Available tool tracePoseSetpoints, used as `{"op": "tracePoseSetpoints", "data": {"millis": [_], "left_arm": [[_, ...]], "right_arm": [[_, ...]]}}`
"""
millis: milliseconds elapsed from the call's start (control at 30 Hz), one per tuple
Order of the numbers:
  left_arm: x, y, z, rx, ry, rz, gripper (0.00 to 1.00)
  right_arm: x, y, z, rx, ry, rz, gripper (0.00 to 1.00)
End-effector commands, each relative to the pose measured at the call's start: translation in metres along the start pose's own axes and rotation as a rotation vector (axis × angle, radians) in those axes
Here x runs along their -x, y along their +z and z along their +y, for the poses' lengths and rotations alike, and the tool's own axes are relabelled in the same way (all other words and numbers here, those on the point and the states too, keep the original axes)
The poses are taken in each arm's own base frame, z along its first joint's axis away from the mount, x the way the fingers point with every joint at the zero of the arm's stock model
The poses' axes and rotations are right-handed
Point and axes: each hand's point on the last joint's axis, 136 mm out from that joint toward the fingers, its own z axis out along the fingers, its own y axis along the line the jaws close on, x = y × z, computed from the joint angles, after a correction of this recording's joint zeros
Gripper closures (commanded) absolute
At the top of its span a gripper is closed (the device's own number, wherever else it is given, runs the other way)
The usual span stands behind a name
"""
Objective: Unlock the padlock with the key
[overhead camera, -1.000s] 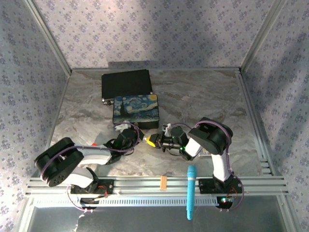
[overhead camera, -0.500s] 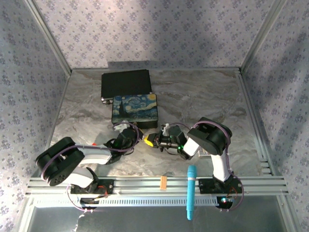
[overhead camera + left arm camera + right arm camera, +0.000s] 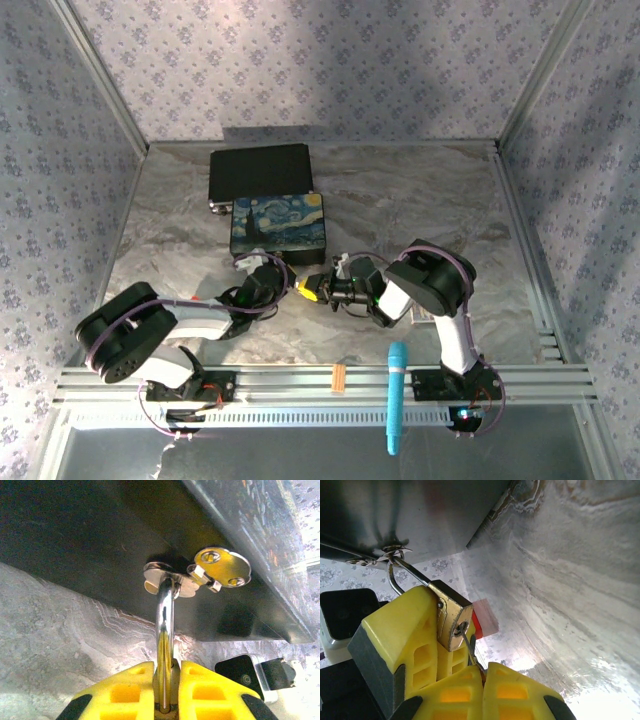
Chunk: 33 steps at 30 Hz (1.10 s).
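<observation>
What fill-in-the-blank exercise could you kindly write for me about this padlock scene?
1. The left claw is shut on the padlock's brass ____.
2. The right claw pinches the ____, whose tip sits in the padlock's keyhole.
3. The padlock hangs from a hasp on the starry-night ____.
Missing words: body; key; box.
</observation>
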Motion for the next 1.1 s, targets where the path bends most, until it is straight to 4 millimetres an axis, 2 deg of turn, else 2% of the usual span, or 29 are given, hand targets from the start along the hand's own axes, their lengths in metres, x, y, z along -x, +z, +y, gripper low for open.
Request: {"op": "tracePoseSetpoints", "data": {"millis": [0,167,567,800,933,1067], "left_arm": [[-0.04,-0.012,-0.06,-0.216,-0.021,0.215,1.0],[-0.045,-0.013,-0.066,-0.237,-0.023,0.25,1.0],[-0.052,-0.017,-0.072,-0.267,-0.02,0.293,1.0],[-0.054,-0.017,-0.071,-0.255,0.003,0.306,1.0],[-0.055,-0.016,-0.07,-0.249,0.011,0.309,1.0],[-0.055,-0.013,-0.059,-0.2,0.04,0.297,1.0]], "right_arm": [[0.028,0.004,0.021,0.077,-0.069,-0.11,1.0],[0.036,0.001,0.023,0.083,-0.1,-0.095,1.0],[0.04,-0.005,0.003,0.043,-0.117,-0.054,1.0],[0.048,-0.015,-0.016,0.004,-0.112,-0.064,1.0],[0.049,-0.016,-0.017,0.002,-0.13,-0.067,1.0],[0.048,-0.02,-0.017,-0.001,-0.127,-0.072,1.0]]}}
